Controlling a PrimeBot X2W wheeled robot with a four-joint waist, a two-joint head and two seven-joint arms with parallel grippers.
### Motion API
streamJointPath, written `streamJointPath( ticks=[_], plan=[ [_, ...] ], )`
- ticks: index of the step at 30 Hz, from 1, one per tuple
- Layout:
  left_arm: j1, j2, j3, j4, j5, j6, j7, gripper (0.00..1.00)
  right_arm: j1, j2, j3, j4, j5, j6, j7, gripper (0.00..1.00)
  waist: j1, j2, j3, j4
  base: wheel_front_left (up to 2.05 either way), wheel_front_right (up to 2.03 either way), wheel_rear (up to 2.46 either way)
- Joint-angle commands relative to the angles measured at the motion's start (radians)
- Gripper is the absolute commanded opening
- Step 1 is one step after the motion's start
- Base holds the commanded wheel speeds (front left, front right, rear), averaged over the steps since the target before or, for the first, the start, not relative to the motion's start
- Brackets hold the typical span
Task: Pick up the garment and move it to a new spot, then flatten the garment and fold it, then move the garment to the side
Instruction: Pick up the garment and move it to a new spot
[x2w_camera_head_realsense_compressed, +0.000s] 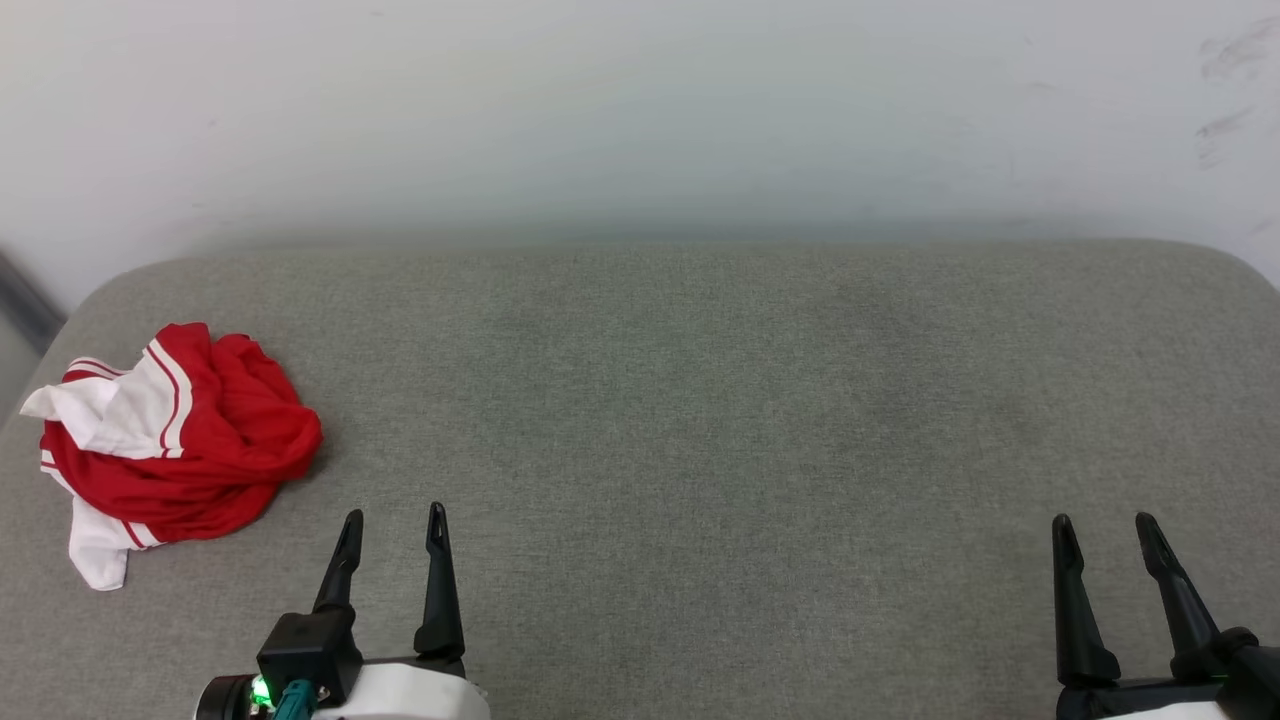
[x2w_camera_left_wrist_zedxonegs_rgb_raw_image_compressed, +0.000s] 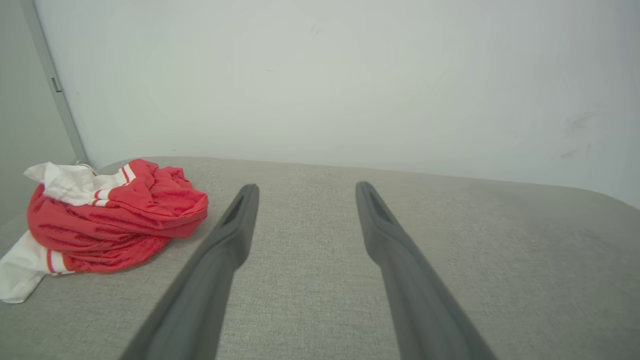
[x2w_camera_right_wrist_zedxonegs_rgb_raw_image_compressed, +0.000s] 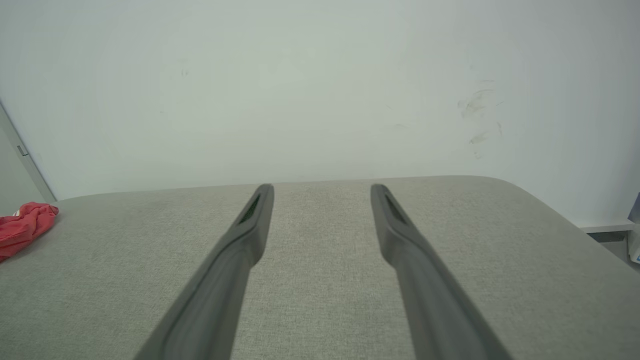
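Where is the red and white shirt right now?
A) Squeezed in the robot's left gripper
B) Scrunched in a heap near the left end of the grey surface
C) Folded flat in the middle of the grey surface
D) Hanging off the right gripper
B: the garment lies crumpled on the grey surface at its left end, apart from the open left gripper and far from the open right gripper.

Left gripper sits well above the grey fabric table, its two dark fingers spread wide with only bare cloth between them. To the left lies the T-shirt, crumpled in a red heap near the table's rounded corner. White sleeves poke out top and bottom, edged with striped trim. It lies near the left-hand finger but isn't touching it. Behind it all is a plain pale wall, lightly scuffed at the right.
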Motion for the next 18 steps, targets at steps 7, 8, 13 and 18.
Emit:
streamJointPath(
  ticks=[7,8,13,18],
  plan=[
    [-0.011,0.002,0.006,0.004,0.001,0.007,-0.003,1.0,0.014,-0.005,0.016,-0.001,-0.019,0.0,-0.002,1.0,0.0,0.0,0.002,0.035,0.0,0.0,0.0],
    [-0.011,0.002,0.008,0.004,0.002,0.009,-0.003,1.0,0.015,-0.005,0.018,-0.002,-0.019,0.0,-0.002,1.0,0.0,0.0,0.002,0.041,0.0,0.0,0.0],
    [-0.009,0.002,0.015,0.001,0.008,0.02,-0.003,1.0,0.018,-0.004,0.018,-0.008,-0.024,0.0,-0.002,1.0,0.0,0.0,0.003,0.088,0.0,0.0,0.0],
    [-0.01,0.002,0.023,-0.001,0.01,0.026,-0.003,1.0,0.018,-0.004,0.018,-0.014,-0.033,0.0,-0.002,1.0,0.0,0.0,0.008,0.143,0.0,0.0,0.0]
  ],
)
